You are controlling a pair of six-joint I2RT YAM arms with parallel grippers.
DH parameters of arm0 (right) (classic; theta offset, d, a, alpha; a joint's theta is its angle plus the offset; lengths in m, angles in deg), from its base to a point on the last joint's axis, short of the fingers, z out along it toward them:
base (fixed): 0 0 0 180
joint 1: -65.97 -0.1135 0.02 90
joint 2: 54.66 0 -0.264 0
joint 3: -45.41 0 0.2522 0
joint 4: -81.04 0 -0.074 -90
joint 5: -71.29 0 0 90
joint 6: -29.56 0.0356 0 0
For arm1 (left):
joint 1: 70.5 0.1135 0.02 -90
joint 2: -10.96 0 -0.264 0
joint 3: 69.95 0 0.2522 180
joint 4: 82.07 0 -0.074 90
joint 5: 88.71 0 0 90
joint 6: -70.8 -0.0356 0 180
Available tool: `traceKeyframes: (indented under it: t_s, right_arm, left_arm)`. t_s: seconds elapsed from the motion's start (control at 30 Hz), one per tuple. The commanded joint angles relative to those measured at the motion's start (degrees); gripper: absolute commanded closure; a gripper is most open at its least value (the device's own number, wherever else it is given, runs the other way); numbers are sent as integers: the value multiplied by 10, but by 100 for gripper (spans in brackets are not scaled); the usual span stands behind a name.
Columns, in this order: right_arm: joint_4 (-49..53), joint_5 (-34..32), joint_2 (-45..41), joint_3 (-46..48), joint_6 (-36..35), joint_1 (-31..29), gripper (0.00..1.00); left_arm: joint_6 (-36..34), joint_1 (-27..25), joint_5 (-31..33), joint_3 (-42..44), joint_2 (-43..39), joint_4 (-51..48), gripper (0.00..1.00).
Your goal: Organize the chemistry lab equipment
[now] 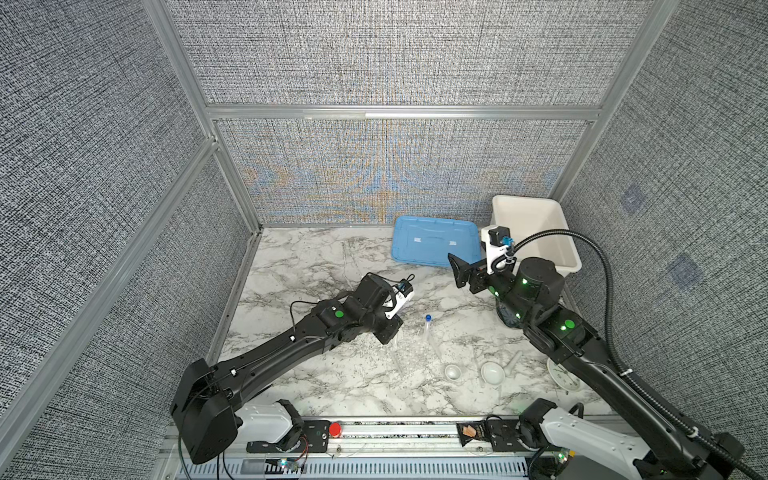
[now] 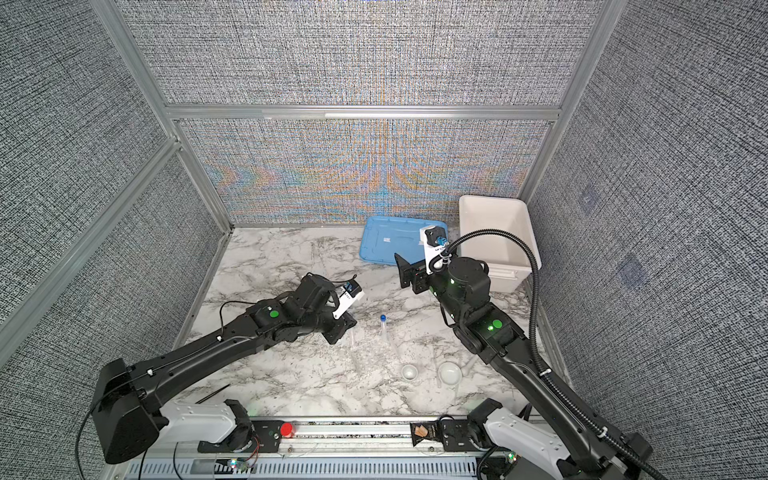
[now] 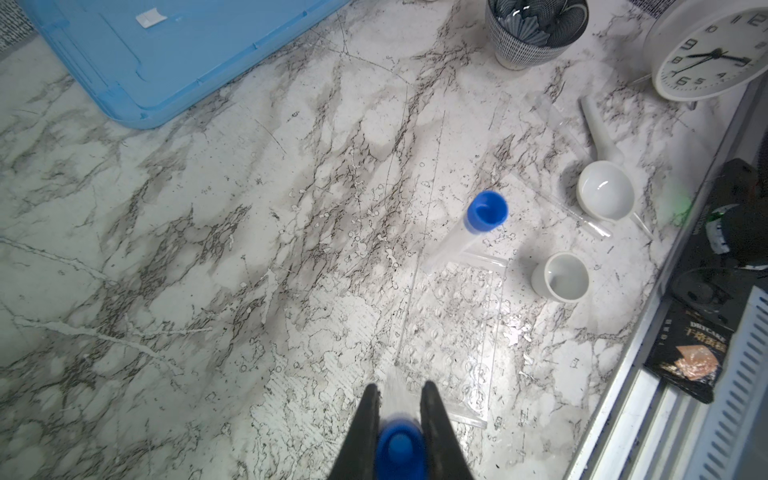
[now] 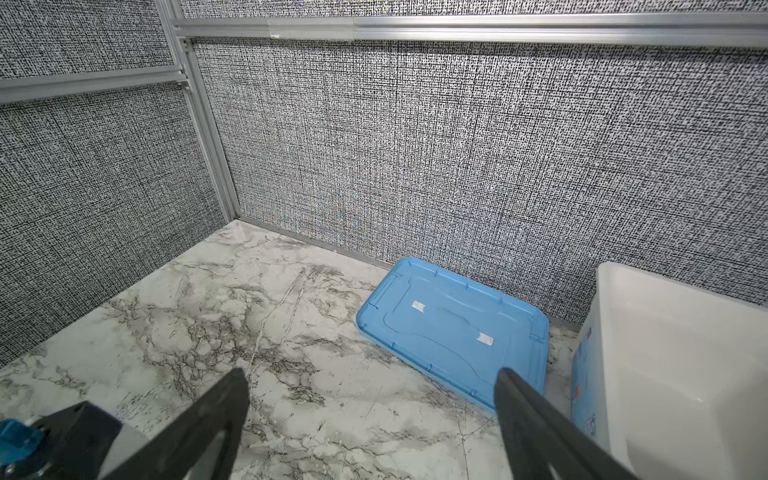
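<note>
The left claw [image 3: 400, 386], at the bottom centre of its wrist view, was clenched on a tube [image 3: 400, 449] near its blue cap, above the near end of a clear rack [image 3: 453, 332] lying on the worktop [image 3: 166, 249]. A second tube [image 3: 457, 241] stood tilted at the rack's far end; we could not tell whether it sat in a hole. The right claw [image 4: 372, 374] was released and empty, raised near the lid [image 4: 453, 332] and bin [image 4: 665, 332].

We judged the rack the main hazard; being transparent against marble, its holes were hard to find, so the held tube might miss and skid. A sideways nudge could shift the rack and topple the leaning tube, or push it into the bowl [image 3: 562, 277] just beside. A grip so close to the cap might also let the tube swing or slip.
</note>
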Motion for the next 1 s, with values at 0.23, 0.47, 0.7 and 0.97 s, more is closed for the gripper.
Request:
traceKeyframes:
  t_s: [0.23, 0.47, 0.7, 0.97]
  right_arm:
    - [-12, -2, 0, 0, 9, 0, 6]
    - [-14, -3, -4, 3, 12, 0, 6]
    - [-10, -4, -4, 3, 11, 0, 6]
    - [-10, -4, -3, 3, 10, 0, 6]
  left_arm:
    - [12, -1, -9, -5, -12, -12, 90]
    - [18, -4, -11, 20, -9, 8, 90]
    - [32, -4, -25, 33, -8, 24, 90]
    - [27, -4, -25, 27, -7, 13, 90]
